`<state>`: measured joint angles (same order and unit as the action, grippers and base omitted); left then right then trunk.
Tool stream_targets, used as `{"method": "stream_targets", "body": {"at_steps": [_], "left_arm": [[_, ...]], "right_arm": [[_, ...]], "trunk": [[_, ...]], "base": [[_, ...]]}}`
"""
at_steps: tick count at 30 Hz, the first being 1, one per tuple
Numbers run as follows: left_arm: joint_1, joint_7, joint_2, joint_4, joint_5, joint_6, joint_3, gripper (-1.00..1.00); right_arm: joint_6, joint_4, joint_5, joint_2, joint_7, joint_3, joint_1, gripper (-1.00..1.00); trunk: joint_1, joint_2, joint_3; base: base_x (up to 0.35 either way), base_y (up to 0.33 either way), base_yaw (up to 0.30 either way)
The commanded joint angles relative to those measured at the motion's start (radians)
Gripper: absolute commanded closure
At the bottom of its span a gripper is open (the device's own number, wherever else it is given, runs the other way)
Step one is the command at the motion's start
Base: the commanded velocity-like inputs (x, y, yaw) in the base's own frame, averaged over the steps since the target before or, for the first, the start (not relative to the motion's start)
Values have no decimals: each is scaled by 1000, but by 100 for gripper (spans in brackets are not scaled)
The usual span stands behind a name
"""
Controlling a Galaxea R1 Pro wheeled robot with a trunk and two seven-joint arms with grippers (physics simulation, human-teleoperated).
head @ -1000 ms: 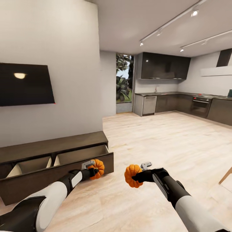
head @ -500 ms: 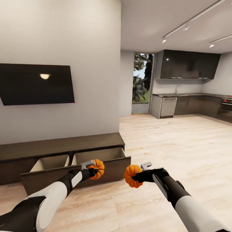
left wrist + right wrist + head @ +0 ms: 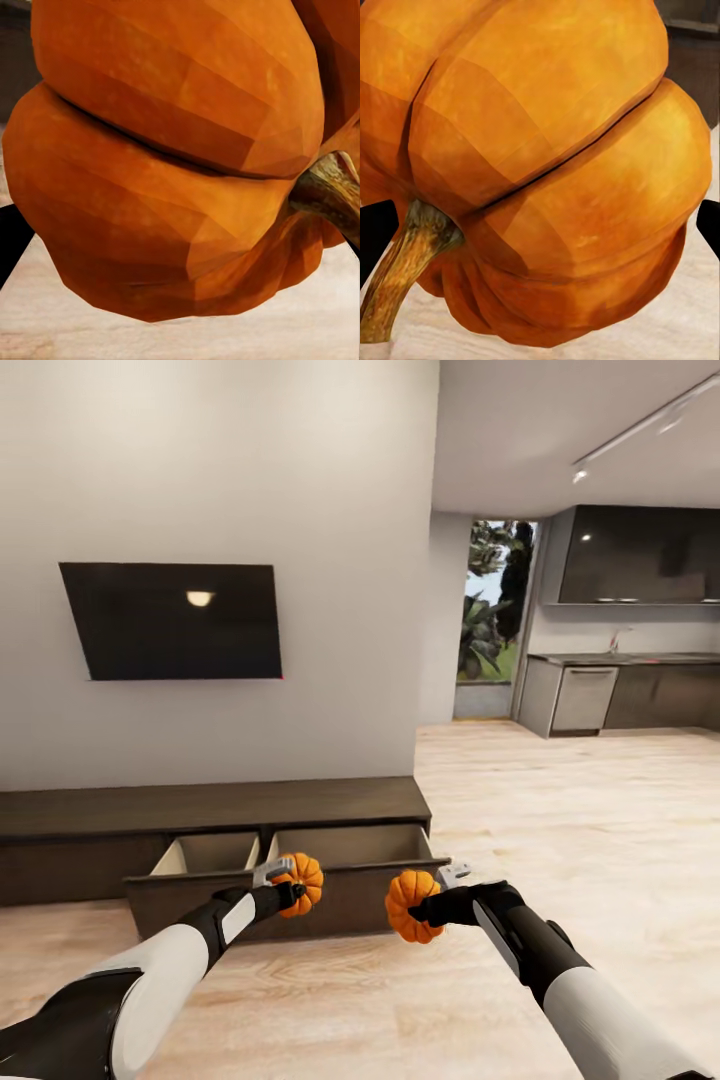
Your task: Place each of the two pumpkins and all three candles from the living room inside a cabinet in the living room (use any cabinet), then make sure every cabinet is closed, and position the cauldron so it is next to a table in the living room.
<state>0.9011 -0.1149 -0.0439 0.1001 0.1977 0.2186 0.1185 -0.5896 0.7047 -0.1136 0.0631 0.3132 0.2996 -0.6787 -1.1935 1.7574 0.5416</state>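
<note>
Facing a white wall with a dark TV [image 3: 178, 620] on it, pale wood floor [image 3: 560, 830] underneath and a dark kitchen [image 3: 640, 620] off past the right gripper. Straight ahead of both grippers sits the low brown cabinet [image 3: 215, 807], two drawers pulled out. Left gripper [image 3: 290, 885] is clamped on a pumpkin [image 3: 303, 883], short of the open drawer front. Right gripper [image 3: 425, 905] is clamped on the other pumpkin [image 3: 412, 905], just beside the first, over the floor.
</note>
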Motion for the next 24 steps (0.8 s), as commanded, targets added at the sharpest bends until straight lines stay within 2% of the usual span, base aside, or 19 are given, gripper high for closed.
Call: {"method": "stream_targets", "body": {"at_steps": [1,11,16,24], "left_arm": [[1,3,-1,0,0,6,11,100],[1,3,-1,-3,0,4,11,100],[1,3,-1,-3,0,4,12,100],[1,3,-2,-3,0,4,12,100]], "right_arm": [[-6,2,-12,2,-5,4,0,100],[-6,2,-12,2,-5,4,-1,100],[-6,2,-12,2,-5,3,0,100],[-6,2,-12,3,-5,3,-1,100]], "trunk": [[0,1,1],[0,1,1],[0,1,1],[0,1,1]], "base": [[212,-164,291],[256,-212,272],[299,-167,48],[328,-34,5]]}}
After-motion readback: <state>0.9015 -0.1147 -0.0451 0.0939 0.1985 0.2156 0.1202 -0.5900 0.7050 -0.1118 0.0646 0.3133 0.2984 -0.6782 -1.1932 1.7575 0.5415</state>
